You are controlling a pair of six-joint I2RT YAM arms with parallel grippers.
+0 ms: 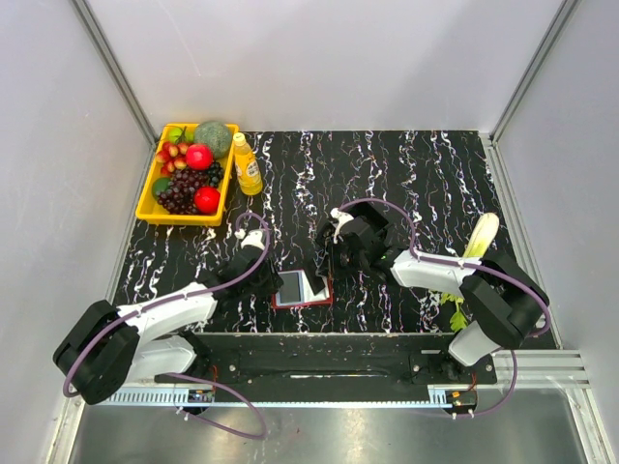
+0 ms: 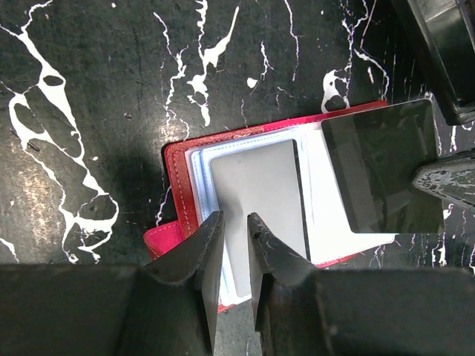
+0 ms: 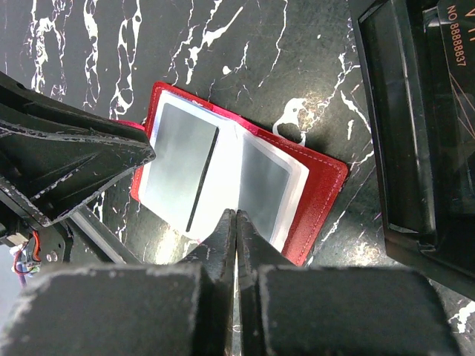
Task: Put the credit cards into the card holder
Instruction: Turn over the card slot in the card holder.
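Top external, card holder open flat, long axis left-right (perhaps slightly tilted)

"no. 8888837" in pale print on dark card in black box

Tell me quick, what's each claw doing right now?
Left gripper: slightly open, empty, over a flat pale grey card.
Right gripper: closed, pinching a thin dark-looking rectangular card.
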